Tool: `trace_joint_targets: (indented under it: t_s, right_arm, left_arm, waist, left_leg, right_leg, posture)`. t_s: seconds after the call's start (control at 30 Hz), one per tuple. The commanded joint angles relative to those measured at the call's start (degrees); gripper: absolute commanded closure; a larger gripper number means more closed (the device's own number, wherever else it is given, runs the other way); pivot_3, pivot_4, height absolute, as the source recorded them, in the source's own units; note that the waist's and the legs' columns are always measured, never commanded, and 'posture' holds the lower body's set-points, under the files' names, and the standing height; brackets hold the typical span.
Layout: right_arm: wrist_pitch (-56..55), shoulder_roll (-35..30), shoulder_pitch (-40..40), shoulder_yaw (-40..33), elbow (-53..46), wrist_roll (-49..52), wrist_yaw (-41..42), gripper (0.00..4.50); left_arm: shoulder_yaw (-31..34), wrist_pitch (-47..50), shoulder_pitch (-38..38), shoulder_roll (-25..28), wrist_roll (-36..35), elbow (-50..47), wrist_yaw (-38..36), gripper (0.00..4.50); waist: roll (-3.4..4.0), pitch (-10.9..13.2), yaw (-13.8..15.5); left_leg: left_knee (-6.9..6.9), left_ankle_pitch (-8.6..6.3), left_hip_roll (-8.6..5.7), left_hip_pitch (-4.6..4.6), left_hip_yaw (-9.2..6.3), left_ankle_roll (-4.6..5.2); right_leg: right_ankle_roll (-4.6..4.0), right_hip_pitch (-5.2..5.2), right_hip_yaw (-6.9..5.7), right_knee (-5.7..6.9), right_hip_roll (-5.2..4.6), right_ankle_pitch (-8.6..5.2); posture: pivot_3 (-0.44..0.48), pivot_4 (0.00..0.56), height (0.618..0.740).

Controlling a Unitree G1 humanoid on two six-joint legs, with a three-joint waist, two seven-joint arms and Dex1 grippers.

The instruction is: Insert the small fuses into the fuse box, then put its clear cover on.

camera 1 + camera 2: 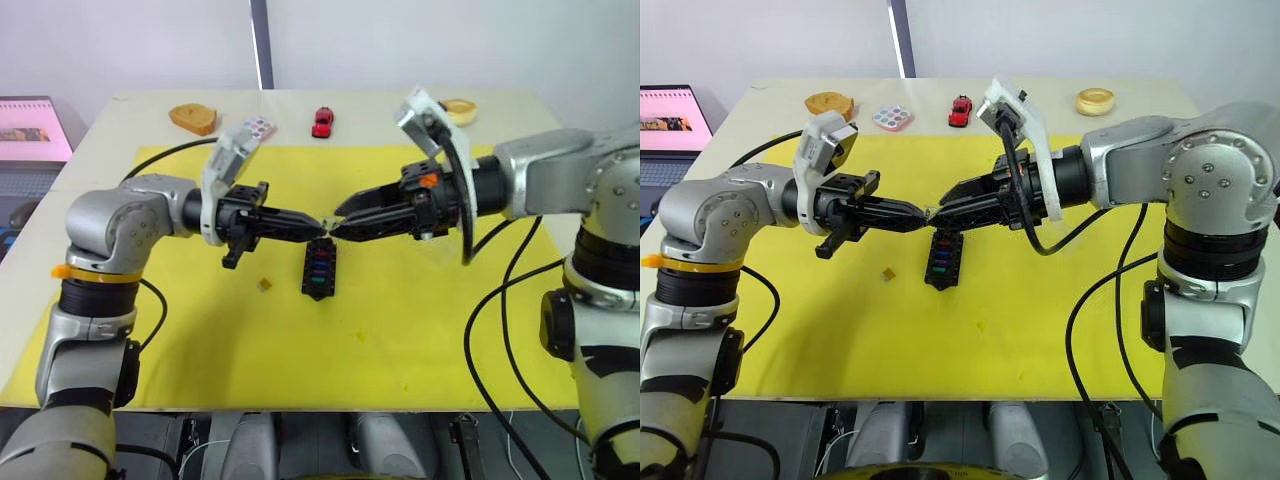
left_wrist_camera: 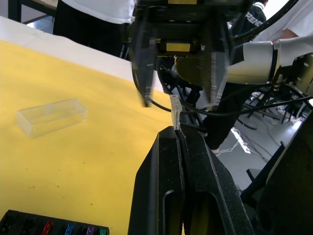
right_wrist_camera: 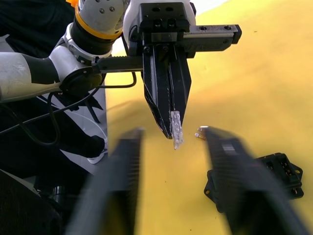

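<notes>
Fuse (image 2: 175,111), pale and see-through, pinched in left gripper (image 2: 179,131) above fuse box (image 1: 319,268) — we see right gripper (image 3: 171,134) partly open facing it.

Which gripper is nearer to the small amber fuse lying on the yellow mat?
Left. The left gripper hovers just up and to the right of the amber fuse, shut on a clear fuse. The right gripper, fingers open, is farther right, above the fuse box.

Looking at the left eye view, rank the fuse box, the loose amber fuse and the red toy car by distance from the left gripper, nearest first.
From the left gripper:
1. Fuse box, just below its fingertips.
2. Amber fuse, on the mat toward the robot's left.
3. Red toy car, at the table's far edge.
</notes>
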Motion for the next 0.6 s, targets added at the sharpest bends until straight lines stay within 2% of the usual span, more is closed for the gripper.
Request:
trace_joint_targets:
  t_s: [0.03, 0.37, 0.47, 0.6]
  right_arm:
    - [-0.08, 0.26, -1.61, -1.55, -0.16, 0.99, -0.01, 4.48]
    - [-0.25, 0.22, -1.47, -0.98, -0.26, 0.89, -0.05, 4.48]
    - [-2.07, -1.22, -1.62, 1.33, -1.29, -0.87, 0.64, 4.50]
    - [-13.29, -7.90, -2.87, 15.62, -3.46, -13.14, 4.74, 4.50]
  left_arm:
    - [0.13, -0.98, -1.01, 0.54, -0.78, -0.90, 0.05, 4.50]
    - [0.24, -1.03, -1.05, 0.63, -0.83, -1.00, 0.45, 4.50]
    - [-1.68, -3.67, -0.12, 2.31, 2.16, -0.80, -0.44, 3.63]
    - [-7.20, -16.07, 1.84, 7.14, 12.27, 4.00, -4.31, 1.56]
  waist:
    - [0.00, 0.00, 0.00]
    - [0.00, 0.00, -0.01]
    - [0.00, 0.00, -0.05]
    - [0.02, 0.01, -0.09]
  left_leg:
    - [0.00, 0.00, 0.00, 0.00, 0.00, 0.00]
    - [0.00, 0.00, 0.00, 0.00, 0.00, 0.00]
    - [-0.01, 0.00, 0.00, 0.00, 0.00, 0.00]
    - [-0.03, 0.00, 0.00, 0.01, 0.02, 0.00]
  right_leg:
    - [0.00, 0.00, 0.00, 0.00, 0.00, 0.00]
    - [0.00, 0.00, 0.00, -0.01, 0.00, 0.00]
    - [0.00, 0.00, 0.00, -0.01, 0.00, 0.00]
    - [0.00, -0.03, 0.00, -0.04, 0.01, 0.00]
  posture:
    - [0.000, 0.150, 0.740]
    - [0.000, 0.150, 0.740]
    - [0.000, 0.150, 0.740]
    - [0.000, 0.150, 0.740]
